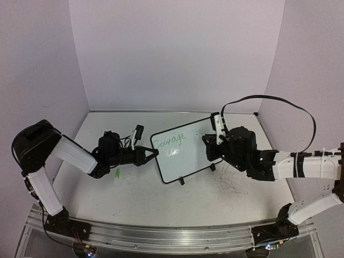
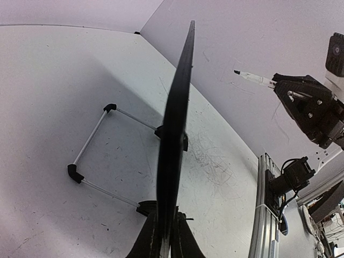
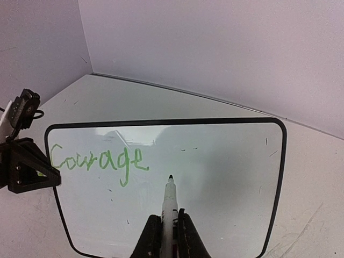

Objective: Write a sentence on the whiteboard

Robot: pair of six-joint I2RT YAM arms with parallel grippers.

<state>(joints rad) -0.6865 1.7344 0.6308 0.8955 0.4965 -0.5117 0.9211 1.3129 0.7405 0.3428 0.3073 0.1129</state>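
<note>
**Overhead view:** A small black-framed whiteboard [image 1: 185,156] stands tilted back at the middle of the white table [image 1: 134,204]. The left gripper [image 1: 155,155] is clamped on the board's left edge. The right gripper [image 1: 210,146] sits at the board's right side. The sentence [image 1: 169,142] so far is one green word, "Courage", at the board's top left. A small green piece [image 1: 117,173], perhaps a pen cap, lies on the table near the left arm. Grey scuff marks [image 1: 231,188] lie near the right arm. A black cable [image 1: 279,100] loops beyond the right arm, well apart from the board.

**Left wrist view:** The board is seen edge-on, its frame pinched between the closed fingers [image 2: 146,243]. Its wire stand [image 2: 91,153] rests on the table to the left. On the right, the other gripper holds a marker [image 2: 257,79] with its tip bare.

**Right wrist view:** The jaws are closed on the marker. Its tip is just below and right of the word's last letter. Whether it touches the surface cannot be told.

The task looks barely begun, with one word written and most of the board bare. Nothing appears to block the pen, since the left gripper covers only the far-left edge.
</note>
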